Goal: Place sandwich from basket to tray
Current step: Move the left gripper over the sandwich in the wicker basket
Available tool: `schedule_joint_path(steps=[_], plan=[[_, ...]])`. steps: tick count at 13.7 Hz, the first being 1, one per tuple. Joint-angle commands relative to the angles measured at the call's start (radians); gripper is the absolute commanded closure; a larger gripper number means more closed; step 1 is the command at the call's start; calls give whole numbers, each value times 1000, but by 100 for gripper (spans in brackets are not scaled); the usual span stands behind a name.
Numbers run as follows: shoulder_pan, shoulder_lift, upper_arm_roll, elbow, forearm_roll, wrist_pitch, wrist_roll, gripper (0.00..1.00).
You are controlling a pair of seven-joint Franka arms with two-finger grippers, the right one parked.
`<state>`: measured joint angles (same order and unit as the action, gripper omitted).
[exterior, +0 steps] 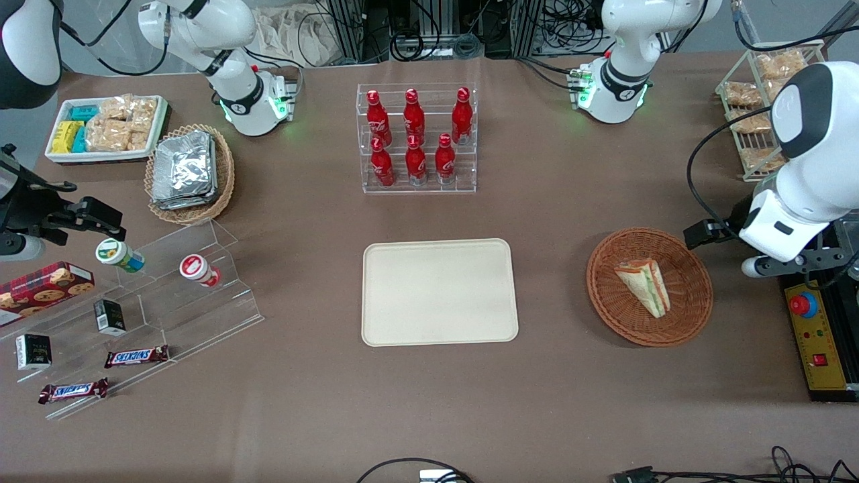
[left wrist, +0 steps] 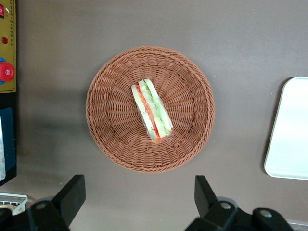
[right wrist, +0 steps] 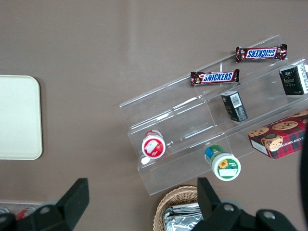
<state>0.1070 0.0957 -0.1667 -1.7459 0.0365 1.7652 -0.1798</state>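
While the sandwich (exterior: 643, 287) lies untouched in the middle of the basket (exterior: 691, 315), we read this as the very start of the task, nothing grasped yet. The gripper (left wrist: 137, 199) hangs above the worktop (exterior: 570, 402) just off the basket rim, jaws released and spread wide, empty. The wrist view looks straight down, and the sandwich (left wrist: 152, 110) rests on its side, filling edge up, running on a slant across the basket (left wrist: 110, 139) weave. We judge the wide spread suits straddling the wedge across its thin bread faces, not along its length. The wrist will likely need to shift over the basket centre and turn to match that slant before descending.

The tray (exterior: 439, 292) sits bare near the middle of the worktop, well apart from the basket, toward the parked arm's end from it; its rounded corner (left wrist: 288, 134) also shows in the wrist view. The path between them looks free of other things.

Risk, as we judge it: the clear wrap is slippery and the bread soft, so too hard a squeeze deforms it.
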Motion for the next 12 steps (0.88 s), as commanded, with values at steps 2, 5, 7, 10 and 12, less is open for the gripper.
schedule_joint_path(steps=[2, 5, 7, 10, 12], plan=[[-12, 36, 3, 42, 14, -27, -20, 0], [-12, 78, 4, 66, 17, -44, -70, 0], [-7, 90, 6, 19, 17, 6, -229, 0], [-4, 73, 7, -163, 5, 265, -347, 0], [-4, 81, 9, -266, 16, 406, -415, 0]])
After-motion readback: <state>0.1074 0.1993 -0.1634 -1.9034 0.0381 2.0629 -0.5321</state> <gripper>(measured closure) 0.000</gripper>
